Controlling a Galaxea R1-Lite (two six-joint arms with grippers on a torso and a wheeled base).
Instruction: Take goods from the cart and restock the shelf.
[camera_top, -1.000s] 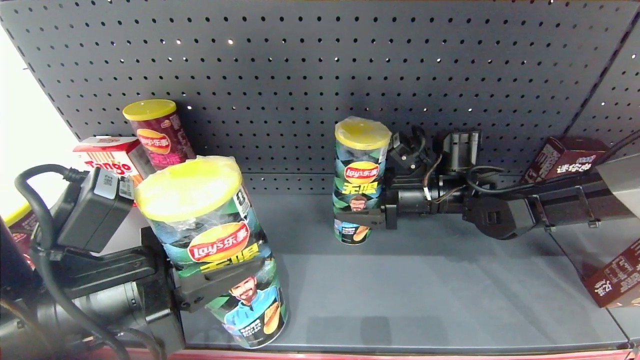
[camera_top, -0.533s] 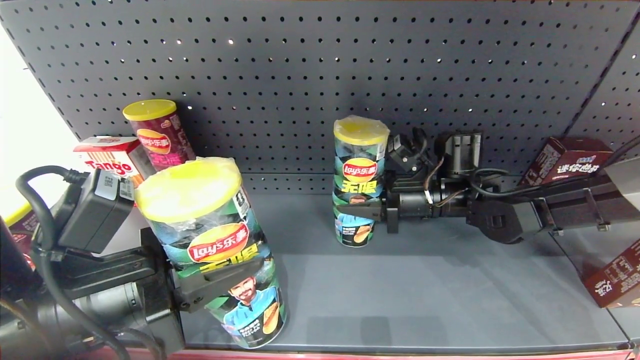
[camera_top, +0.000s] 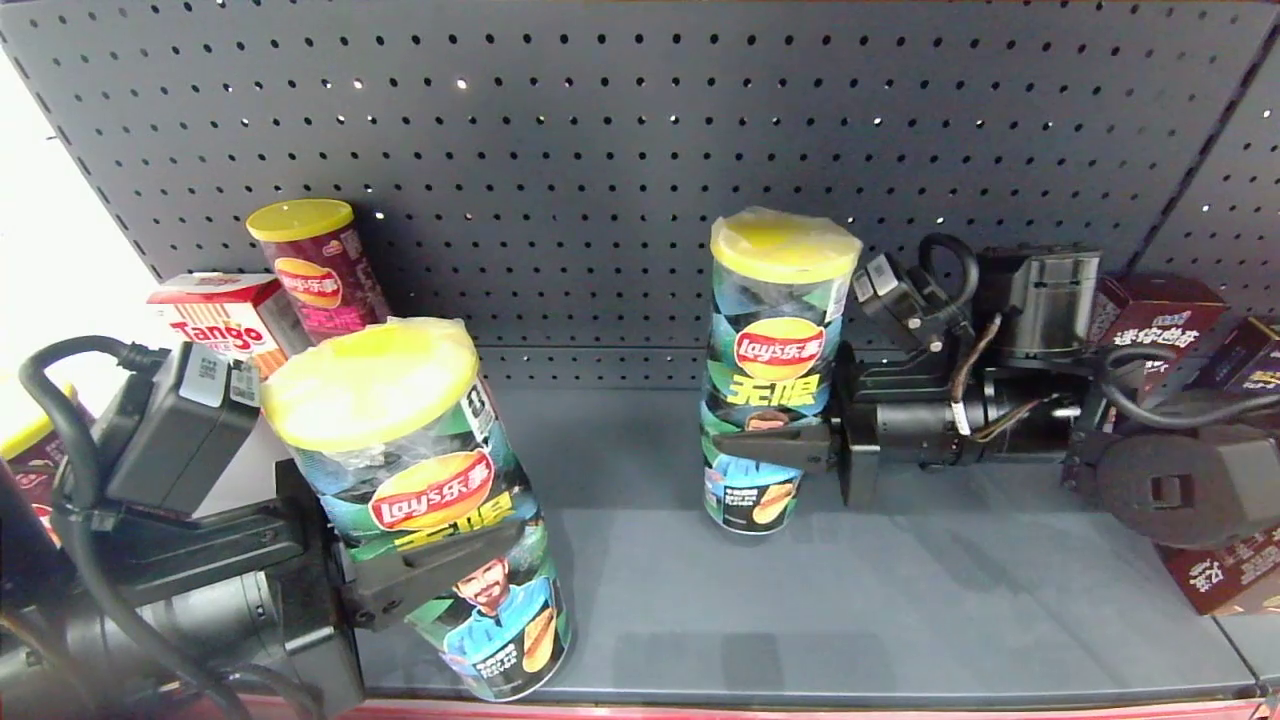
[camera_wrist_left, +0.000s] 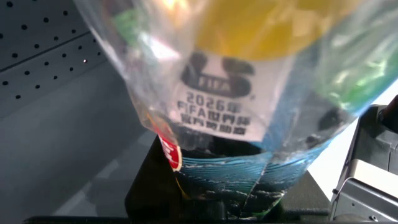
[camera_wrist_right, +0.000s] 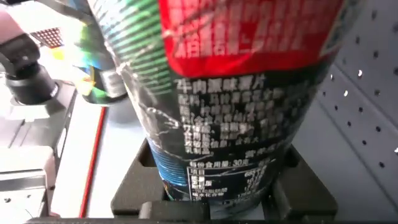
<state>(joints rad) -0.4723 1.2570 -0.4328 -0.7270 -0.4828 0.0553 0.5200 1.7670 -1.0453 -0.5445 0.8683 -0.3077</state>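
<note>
Hidden: in the head view one finger of each gripper crosses the front of its tube and the other finger is behind it. The dark maroon cardboard boxes (camera_top: 1160, 320) are partly covered by the right arm and cut off at the edge. I cannot tell whether either tube's base rests on the dark grey metal shelf (camera_top: 900, 600).
Left fingers: the left gripper (camera_top: 440, 565) is clamped on the front green chip tube (camera_top: 420, 490), cardboard with a yellow plastic lid under clear film. The tube tilts slightly and sits between the pads in the wrist view (camera_wrist_left: 249, 93).
Right fingers: the right gripper (camera_top: 765, 445) is closed around the middle green chip tube (camera_top: 775, 360), which has the same yellow lid, stands upright, and is gripped low on its body (camera_wrist_right: 236, 106).
Beyond the left fingers: a maroon chip tube with a yellow lid (camera_top: 315, 265) stands beside a red-and-white carton (camera_top: 215, 315), near the grey perforated back panel (camera_top: 640, 150).
</note>
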